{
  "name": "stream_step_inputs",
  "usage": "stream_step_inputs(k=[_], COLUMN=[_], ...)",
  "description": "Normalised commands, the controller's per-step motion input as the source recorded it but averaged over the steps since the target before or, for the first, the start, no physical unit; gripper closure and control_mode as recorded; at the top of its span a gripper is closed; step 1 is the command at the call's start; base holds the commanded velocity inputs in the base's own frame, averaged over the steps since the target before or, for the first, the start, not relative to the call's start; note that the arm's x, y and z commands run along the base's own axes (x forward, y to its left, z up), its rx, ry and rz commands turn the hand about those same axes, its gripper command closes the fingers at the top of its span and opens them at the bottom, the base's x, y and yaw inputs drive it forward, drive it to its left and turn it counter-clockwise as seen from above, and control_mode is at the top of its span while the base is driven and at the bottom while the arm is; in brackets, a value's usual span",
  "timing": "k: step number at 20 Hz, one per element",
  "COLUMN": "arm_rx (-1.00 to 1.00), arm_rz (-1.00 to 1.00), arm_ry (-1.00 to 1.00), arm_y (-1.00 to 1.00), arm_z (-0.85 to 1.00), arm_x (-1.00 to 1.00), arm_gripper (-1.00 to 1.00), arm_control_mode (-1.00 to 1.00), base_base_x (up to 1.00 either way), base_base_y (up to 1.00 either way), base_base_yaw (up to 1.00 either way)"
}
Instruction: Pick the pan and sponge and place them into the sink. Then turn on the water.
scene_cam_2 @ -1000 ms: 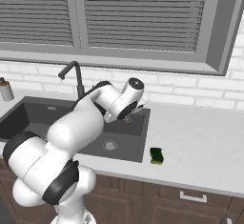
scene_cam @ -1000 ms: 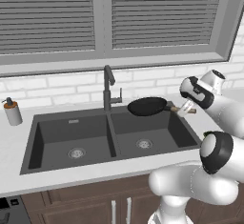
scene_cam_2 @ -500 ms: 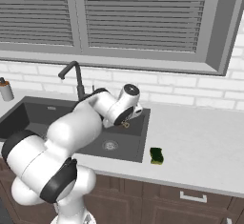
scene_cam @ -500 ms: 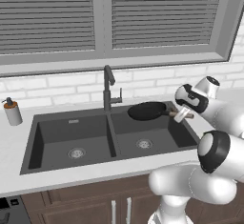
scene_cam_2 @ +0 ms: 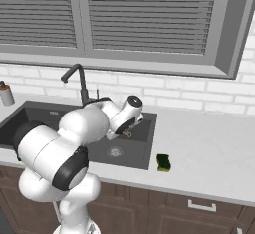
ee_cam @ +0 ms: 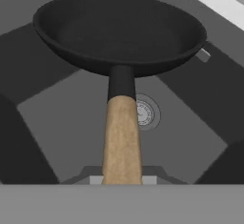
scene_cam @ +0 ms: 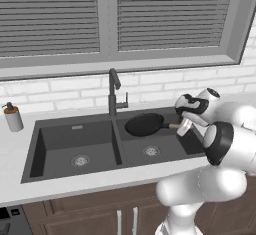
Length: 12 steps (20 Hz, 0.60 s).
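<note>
Jaws clamped on pan [scene_cam: 145, 124] handle, pan held above right basin of sink [scene_cam: 35, 151], not yet released. Sponge [scene_cam_2: 163, 162] on desk, right of sink. Tap [scene_cam: 114, 92] off.

pale surface [scene_cam_2: 209, 153] under the window, dark double sink [scene_cam: 75, 144] set in it, sponge [scene_cam_2: 163, 162] right of sink, soap bottle [scene_cam: 13, 118] at far left
</note>
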Motion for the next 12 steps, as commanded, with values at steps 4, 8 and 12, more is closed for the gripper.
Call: stream_step_inputs(k=[4, 8, 12], arm_rx=[0.0, 0.0, 0.0], arm_rz=[0.19, 0.15, 0.02], arm_ry=[0.06, 0.13, 0.12], arm_y=[0.09, 0.08, 0.0], arm_z=[-0.38, -0.41, -0.5], arm_x=[0.29, 0.12, 0.01], arm_gripper=[1.0, 1.0, 1.0], arm_control_mode=[-1.0, -1.0, -1.0], base_base_x=[0.0, 0.0, 0.0], base_base_y=[0.0, 0.0, 0.0], base_base_yaw=[0.0, 0.0, 0.0])
